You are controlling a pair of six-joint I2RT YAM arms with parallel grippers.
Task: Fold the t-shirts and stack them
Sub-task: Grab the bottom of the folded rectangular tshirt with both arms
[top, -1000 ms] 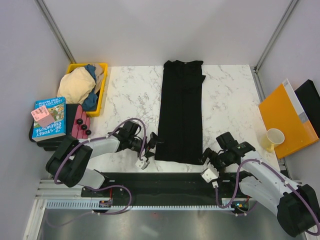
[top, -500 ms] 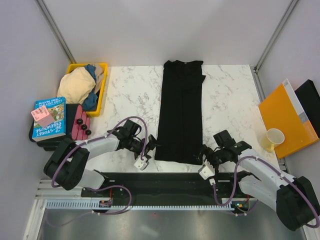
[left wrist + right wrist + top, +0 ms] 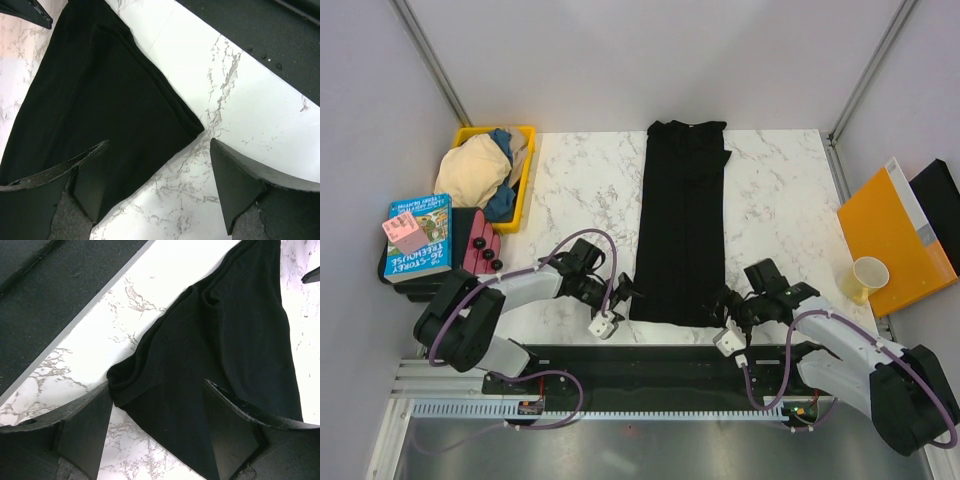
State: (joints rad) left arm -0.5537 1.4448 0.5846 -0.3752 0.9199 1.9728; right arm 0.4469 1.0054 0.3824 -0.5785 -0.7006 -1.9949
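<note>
A black t-shirt (image 3: 682, 215), folded into a long narrow strip, lies flat down the middle of the marble table (image 3: 580, 190). My left gripper (image 3: 623, 295) is open at the strip's near left corner; in the left wrist view the gripper (image 3: 160, 185) has one finger over the black t-shirt (image 3: 95, 100) and the other over bare marble. My right gripper (image 3: 727, 304) is open at the near right corner, where it (image 3: 155, 432) straddles the bunched corner of the black t-shirt (image 3: 225, 335). A beige t-shirt (image 3: 472, 168) and a blue t-shirt (image 3: 502, 203) lie crumpled in the yellow bin (image 3: 528, 165).
An orange folder (image 3: 888, 240) and a paper cup (image 3: 869, 275) sit at the right edge. A book (image 3: 418, 236) rests on dark boxes at the left. A black mat (image 3: 670, 365) runs along the near table edge.
Both grippers have shifted slightly at the black shirt's near corners, the right one moving left. Their jaws have narrowed slightly. The shirt has not moved.
</note>
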